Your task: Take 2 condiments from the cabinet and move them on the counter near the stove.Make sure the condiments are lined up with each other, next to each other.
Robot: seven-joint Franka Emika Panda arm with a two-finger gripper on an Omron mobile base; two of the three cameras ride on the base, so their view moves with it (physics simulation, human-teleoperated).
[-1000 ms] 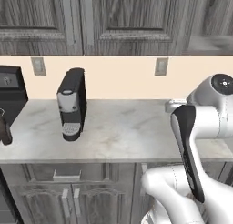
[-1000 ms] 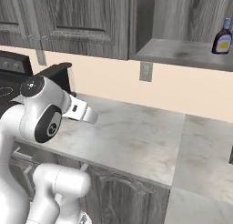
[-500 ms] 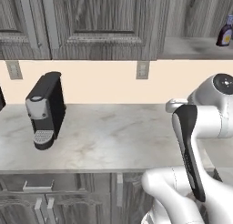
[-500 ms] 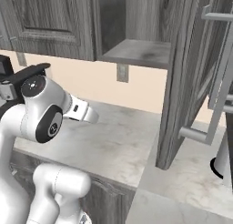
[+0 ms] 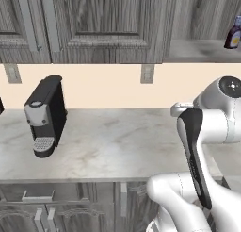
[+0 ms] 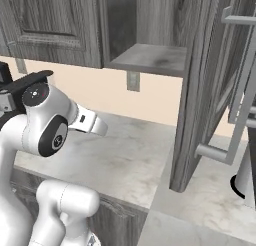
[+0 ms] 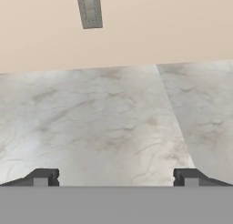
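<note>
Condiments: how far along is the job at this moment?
Done: the cabinet stands open. In hand: nothing; the gripper is open and empty over the bare counter. Left: everything else. One condiment bottle sits on the cabinet shelf, not yet grasped, and none stands on the counter beside the coffee machine.

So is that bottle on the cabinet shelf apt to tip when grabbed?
Probably a little: the bottle stands upright, narrowing toward a pale cap, so a high grip might tilt it. It looks rigid, likely not floppy. It sits back from the shelf edge, so a small nudge shouldn't drop it.
</note>
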